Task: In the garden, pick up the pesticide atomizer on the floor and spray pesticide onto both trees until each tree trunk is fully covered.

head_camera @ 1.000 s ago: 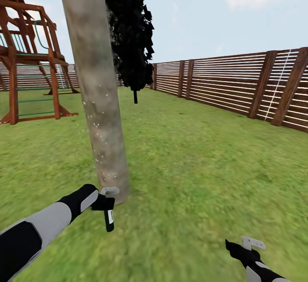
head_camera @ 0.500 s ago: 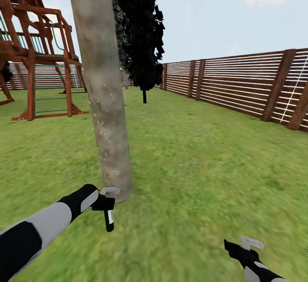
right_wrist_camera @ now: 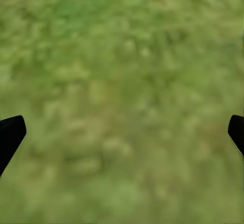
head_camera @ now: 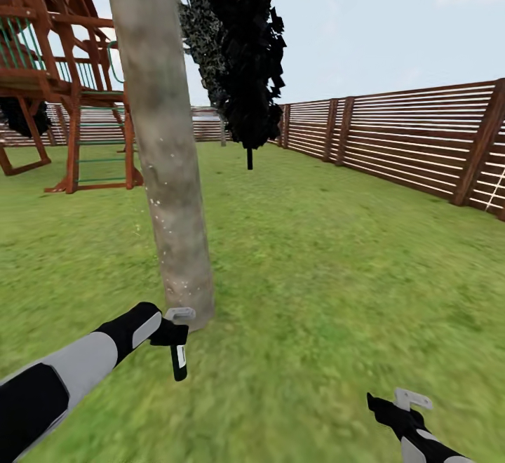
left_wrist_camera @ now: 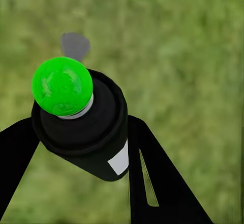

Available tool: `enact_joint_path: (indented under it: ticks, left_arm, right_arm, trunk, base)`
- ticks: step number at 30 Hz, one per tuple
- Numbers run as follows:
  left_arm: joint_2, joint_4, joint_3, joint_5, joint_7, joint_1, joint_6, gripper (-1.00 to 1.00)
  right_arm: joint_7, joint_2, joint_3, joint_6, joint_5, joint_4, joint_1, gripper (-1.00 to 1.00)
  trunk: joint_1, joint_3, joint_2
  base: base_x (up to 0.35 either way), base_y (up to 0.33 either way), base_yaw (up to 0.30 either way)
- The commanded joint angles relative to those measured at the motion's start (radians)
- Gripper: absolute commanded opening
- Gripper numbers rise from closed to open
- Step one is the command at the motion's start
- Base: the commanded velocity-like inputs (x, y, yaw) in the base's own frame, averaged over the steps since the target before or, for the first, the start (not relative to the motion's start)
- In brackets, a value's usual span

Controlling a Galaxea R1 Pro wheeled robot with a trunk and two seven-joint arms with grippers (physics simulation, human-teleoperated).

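Here the atomizer (head_camera: pixel 179 359) is clamped in the left gripper (head_camera: pixel 175 333) at lower left of the head view, held nozzle-up just beside the trunk (head_camera: pixel 165 168) base; its tip shows green in the left wrist view (left_wrist_camera: pixel 62 85). For good coverage the nozzle should probably be raised and turned toward the bark. The right gripper (head_camera: pixel 403 407), lower right, is held apart over grass (head_camera: pixel 315 273). Nothing is seen between sprayer and trunk. Beyond, a playset (head_camera: pixel 63 84) stands upper left, a dark tree (head_camera: pixel 249 56) centre, a fence (head_camera: pixel 407 140) right
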Motion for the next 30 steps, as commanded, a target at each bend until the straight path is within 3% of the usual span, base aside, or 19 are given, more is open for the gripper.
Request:
enact_joint_path:
  ticks: [1, 10, 14, 16, 30]
  left_arm:
    - [0.000, 0.000, -0.003, -0.004, -0.006, -0.001, 0.003, -1.00]
    - [-0.001, -0.001, -0.003, -0.004, -0.006, -0.001, 0.003, -1.00]
    - [-0.033, -0.001, -0.003, -0.004, -0.004, -0.001, 0.003, -1.00]
    - [-0.037, 0.000, -0.003, -0.004, -0.004, -0.001, 0.003, -1.00]
    - [-0.035, 0.015, -0.003, -0.004, -0.003, -0.001, 0.002, -1.00]
  right_arm:
    - [0.003, 0.000, 0.008, -0.003, -0.010, 0.001, 0.000, 1.00]
    - [0.003, 0.000, 0.008, -0.002, -0.009, 0.001, 0.000, 1.00]
    - [0.003, 0.000, 0.008, -0.002, -0.009, 0.001, 0.000, 1.00]
    - [0.003, 0.000, 0.008, -0.002, -0.009, 0.000, 0.000, 1.00]
    - [0.002, 0.000, 0.008, -0.002, -0.009, 0.001, 0.000, 1.00]
  trunk:
    - [0.000, -0.001, 0.000]
    - [0.000, -0.001, 0.000]
    - [0.000, -0.001, 0.000]
    - [0.000, -0.001, 0.000]
    - [0.000, -0.001, 0.000]
  base:
    - [0.083, -0.317, 0.271]
    - [0.119, -0.313, 0.271]
    - [0.106, -0.303, 0.158]
    - [0.012, -0.305, 0.025]
    - [0.001, -0.306, 0.232]
